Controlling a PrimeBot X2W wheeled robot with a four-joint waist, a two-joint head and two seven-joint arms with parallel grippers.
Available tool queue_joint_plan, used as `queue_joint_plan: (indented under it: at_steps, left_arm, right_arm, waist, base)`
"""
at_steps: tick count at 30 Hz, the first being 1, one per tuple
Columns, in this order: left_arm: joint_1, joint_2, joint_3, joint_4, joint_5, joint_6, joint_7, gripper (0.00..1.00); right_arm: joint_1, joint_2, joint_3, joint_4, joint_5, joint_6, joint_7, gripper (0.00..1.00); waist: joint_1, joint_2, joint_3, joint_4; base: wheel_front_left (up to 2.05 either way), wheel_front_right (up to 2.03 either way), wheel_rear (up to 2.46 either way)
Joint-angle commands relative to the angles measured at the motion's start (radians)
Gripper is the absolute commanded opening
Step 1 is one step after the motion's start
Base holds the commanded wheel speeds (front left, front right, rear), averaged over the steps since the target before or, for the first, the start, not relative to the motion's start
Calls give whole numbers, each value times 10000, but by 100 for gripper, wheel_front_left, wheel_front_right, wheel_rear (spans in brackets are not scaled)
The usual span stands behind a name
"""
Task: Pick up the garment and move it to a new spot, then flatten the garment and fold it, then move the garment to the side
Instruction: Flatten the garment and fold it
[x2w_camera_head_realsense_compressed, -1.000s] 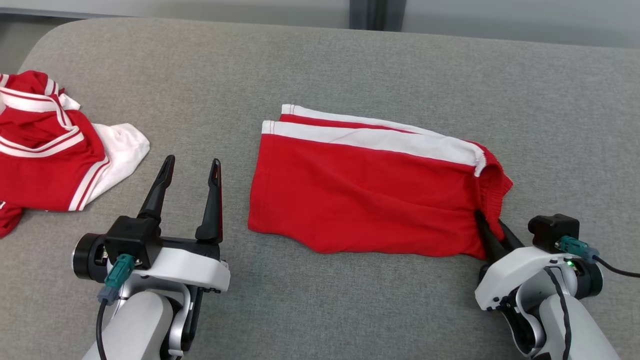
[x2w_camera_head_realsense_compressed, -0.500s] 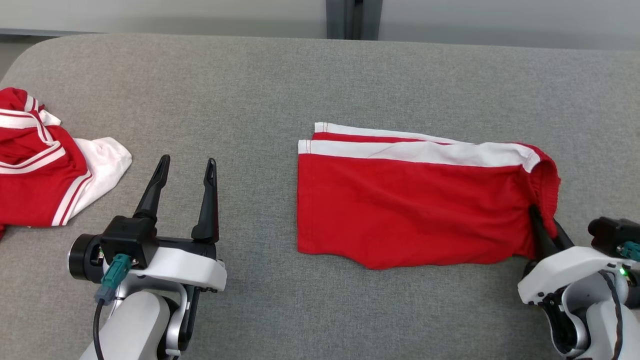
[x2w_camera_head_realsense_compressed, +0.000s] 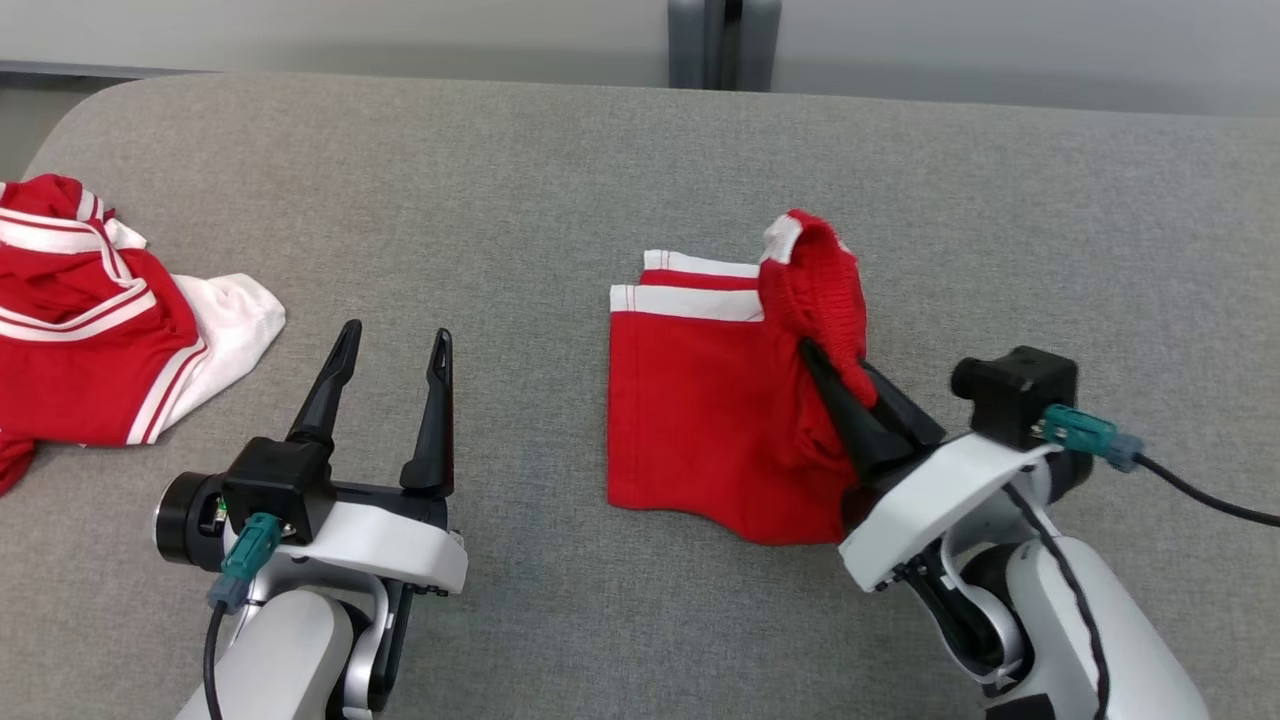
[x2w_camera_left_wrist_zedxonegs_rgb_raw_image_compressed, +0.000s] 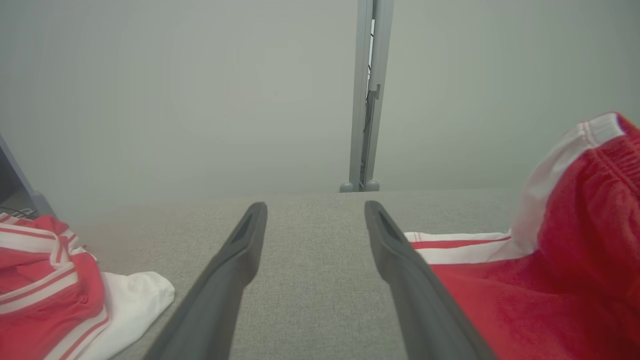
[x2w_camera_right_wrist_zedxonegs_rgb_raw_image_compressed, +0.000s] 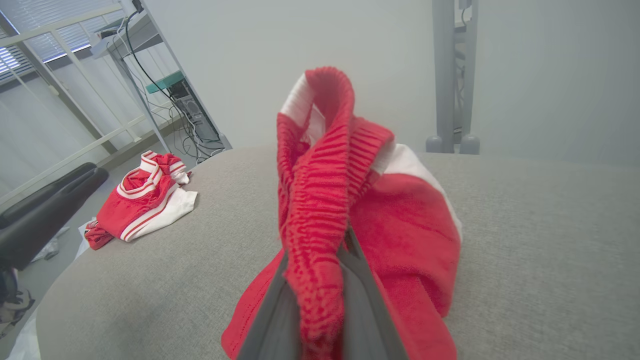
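Step in hand: the fold, by my reading. One end of the garment is being brought over the other.
Garment: red shorts (x2w_camera_head_realsense_compressed: 700, 420) with a white side stripe, mid-tabletop (x2w_camera_head_realsense_compressed: 500, 180). The hem half lies flat. The ribbed waistband (x2w_camera_head_realsense_compressed: 815, 290) is raised off the surface and curled over toward the hems.
How to do it well: carry the waistband low and level across to the hem edge. Set stripe over stripe and lay the cloth down fully before letting go. Nothing pins the flat half, so it may drag; a slow pull should help.
Risk: the band is bunched in the grip and could land crumpled.
Right pincer (x2w_camera_head_realsense_compressed: 835, 375): clamped tight on the waistband, with cloth pinched between the fingers and draping over them.
Left pincer (x2w_camera_head_realsense_compressed: 396, 332): spread wide and holding nothing. It is over bare tabletop beside the shorts' hem edge, apart from them.
Other cloth: a red-and-white pile (x2w_camera_head_realsense_compressed: 90, 340) at the far left, well apart.
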Motion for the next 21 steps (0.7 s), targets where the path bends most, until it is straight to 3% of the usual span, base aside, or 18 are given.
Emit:
queue_joint_plan:
  at_steps: [1,14,17,21]
  left_arm:
    - [-117,4,-44,55,-4,-58,19,100]
    - [-447,-426,-626,400,73,-410,16,100]
    - [-463,-472,-688,448,91,-417,0,100]
    - [-483,-465,-689,486,86,-417,-32,100]
  right_arm:
    - [-277,-41,316,365,84,3,-20,0]
    - [-2194,-56,1537,4083,728,3,-962,1]
    - [-2498,-34,1915,4635,956,3,-1277,100]
    - [-2691,-37,2581,4811,1512,3,-1638,100]
  waist:
    - [0,0,21,131]
    - [0,0,252,891]
    - [0,0,297,971]
    - [0,0,320,960]
  base:
    - [0,0,0]
    - [0,0,0]
    - [0,0,0]
    - [0,0,0]
